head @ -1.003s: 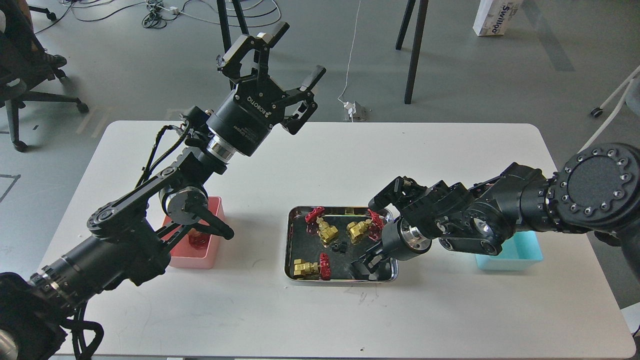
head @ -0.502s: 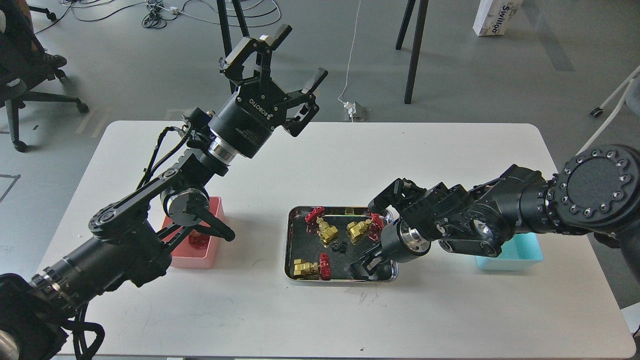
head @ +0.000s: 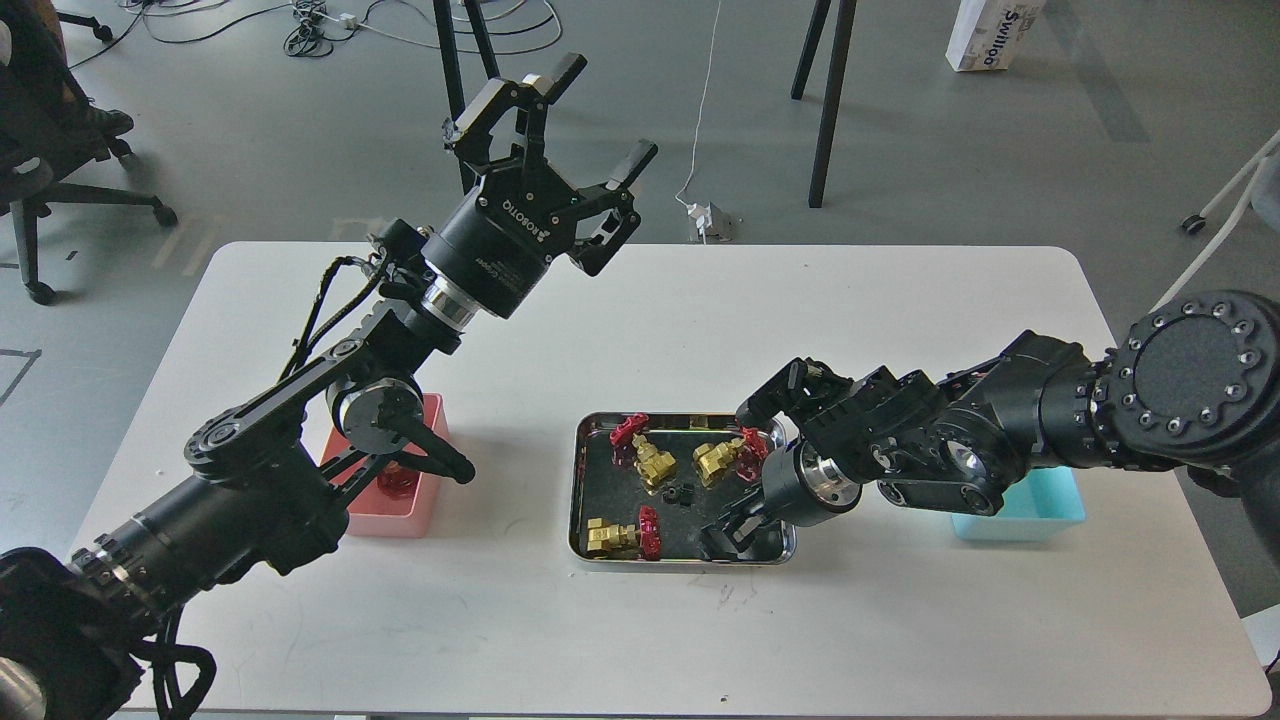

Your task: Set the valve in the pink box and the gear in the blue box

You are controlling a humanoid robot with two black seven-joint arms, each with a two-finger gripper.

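Observation:
Three brass valves with red handwheels lie in the steel tray [head: 578, 490]: one at the back left [head: 648, 458], one at the back right [head: 722, 456], one at the front left [head: 620, 536]. A black gear [head: 683, 493] lies between them. A fourth valve [head: 397, 480] shows red inside the pink box [head: 400, 518], which my left arm partly hides. My left gripper [head: 600, 112] is open and empty, raised high above the table's back left. My right gripper [head: 728, 535] is low in the tray's front right corner; its dark fingers cannot be told apart. The blue box [head: 1045, 505] sits behind my right arm.
The white table [head: 640, 320] carries the tray in the middle, the pink box left and the blue box right. Behind it on the floor are black stand legs [head: 825, 110], cables, a white power adapter [head: 705, 220] and a white carton [head: 990, 35]. An office chair [head: 50, 150] stands far left.
My left gripper has drifted slightly down, still open. My right gripper has edged a little left within the tray's front right corner. The valves and gear have not moved.

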